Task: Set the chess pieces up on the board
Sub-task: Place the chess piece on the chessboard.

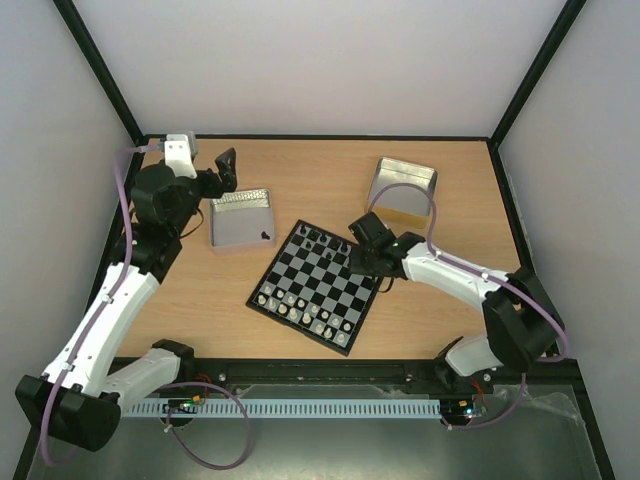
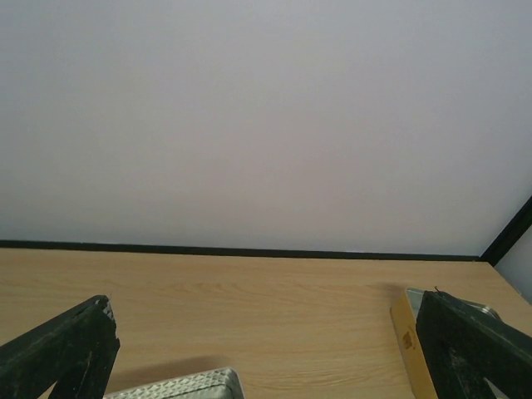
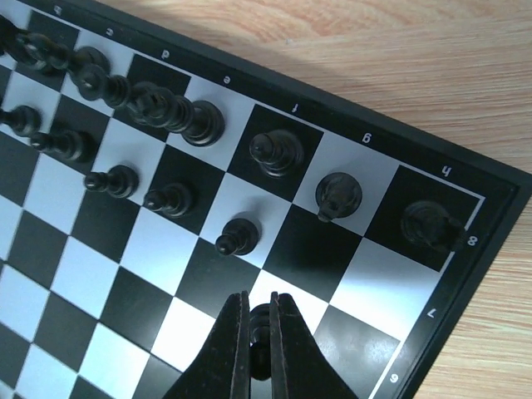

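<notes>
- Two shiny metal trays sit on the far half of the surface (image 1: 200, 290). The left tray (image 1: 238, 225) lies toward the far left corner and holds a lone black piece (image 1: 265, 236) in its near right corner. The right tray (image 1: 403, 185) stands tilted near the far edge, right of centre, and I cannot make out anything inside it.
- At the middle of the surface lies the board (image 1: 318, 272), turned so that one corner points at the far edge. Black chess pieces (image 1: 322, 240) line its far rows and pale pieces (image 1: 300, 305) line its near rows.
- My right gripper (image 3: 259, 301) is clamped on a small black piece (image 3: 260, 320) low over the board, near its right-hand corner.
- The fingers hide the base of that small black piece, so I cannot tell whether it stands on the square or hangs just above it.
- My left gripper (image 1: 226, 165) has its jaws spread wide with nothing between them. It hovers above the far edge of the left tray.
- From my left wrist, only a corner of the left tray shows at the bottom edge. A yellowish strip beside one finger is cut off and I cannot tell what it is.
- From above, my right arm covers several squares at the board's right corner. The pieces there are too small to tell apart by kind.
</notes>
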`<control>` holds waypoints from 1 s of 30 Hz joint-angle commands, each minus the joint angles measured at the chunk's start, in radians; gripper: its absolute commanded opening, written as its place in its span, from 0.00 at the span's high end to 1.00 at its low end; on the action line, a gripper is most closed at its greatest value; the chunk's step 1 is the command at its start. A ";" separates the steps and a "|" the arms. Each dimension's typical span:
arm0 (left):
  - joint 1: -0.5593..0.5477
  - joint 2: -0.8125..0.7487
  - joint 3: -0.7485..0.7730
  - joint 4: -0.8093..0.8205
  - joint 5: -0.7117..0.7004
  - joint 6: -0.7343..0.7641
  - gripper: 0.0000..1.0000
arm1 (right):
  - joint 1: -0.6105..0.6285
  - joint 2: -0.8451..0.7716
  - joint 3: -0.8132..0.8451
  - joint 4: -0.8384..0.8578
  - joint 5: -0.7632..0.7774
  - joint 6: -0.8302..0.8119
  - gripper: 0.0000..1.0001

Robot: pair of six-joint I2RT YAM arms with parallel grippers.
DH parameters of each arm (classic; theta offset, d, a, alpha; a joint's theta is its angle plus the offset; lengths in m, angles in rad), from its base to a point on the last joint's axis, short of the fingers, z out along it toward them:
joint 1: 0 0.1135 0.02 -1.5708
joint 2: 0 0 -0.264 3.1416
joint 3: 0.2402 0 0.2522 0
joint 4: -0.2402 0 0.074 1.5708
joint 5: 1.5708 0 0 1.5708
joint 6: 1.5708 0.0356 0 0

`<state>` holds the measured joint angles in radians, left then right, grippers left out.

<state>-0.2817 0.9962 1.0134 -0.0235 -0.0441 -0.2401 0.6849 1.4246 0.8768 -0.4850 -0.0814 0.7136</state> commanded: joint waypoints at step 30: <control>0.072 0.108 0.021 -0.081 0.146 -0.067 0.01 | 0.016 0.017 -0.021 0.067 0.147 0.050 0.74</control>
<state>-0.2146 1.0683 1.0142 -0.0601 0.1059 -0.2970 0.6945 1.5272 0.8383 -0.3756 0.0280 0.7460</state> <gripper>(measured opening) 0.992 0.238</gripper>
